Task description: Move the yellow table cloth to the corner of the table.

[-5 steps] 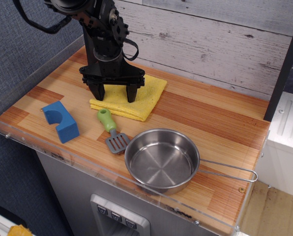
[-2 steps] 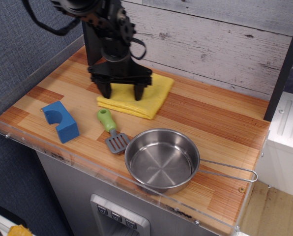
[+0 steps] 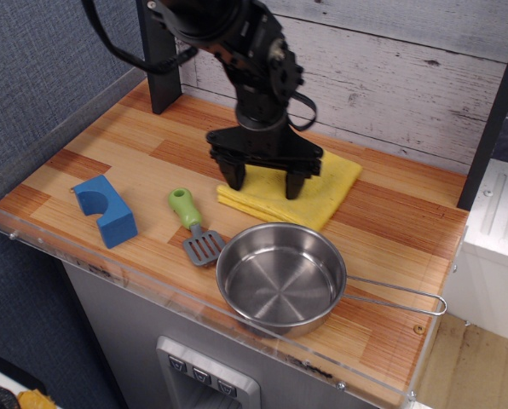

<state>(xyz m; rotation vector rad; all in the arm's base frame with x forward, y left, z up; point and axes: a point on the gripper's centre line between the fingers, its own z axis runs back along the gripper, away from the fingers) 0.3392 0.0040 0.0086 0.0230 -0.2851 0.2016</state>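
The gripper (image 3: 265, 181) stands straight down over the yellow cloth (image 3: 322, 189), its two black fingers spread wide with their tips pressed onto, or just at, the cloth's left half; it is open, with nothing pinched between the jaws that I can see. The cloth lies flat on the table (image 3: 390, 221), about midway along the back, a little in front of the white plank wall (image 3: 390, 77), and it reaches out to the right beyond the gripper.

The cloth looks soft, thin and light, folded into layers. It should slide over the smooth wood under downward pressure, though it may bunch or unfold if dragged from one spot. Pressing on the middle, or pinching a raised fold near an edge, seems the safest hold.

Just in front of the cloth sits the steel pan (image 3: 281, 277), its rim close to the cloth's near edge. Left of the pan lies a green-handled spatula (image 3: 194, 227), and further left a blue block (image 3: 106, 210).
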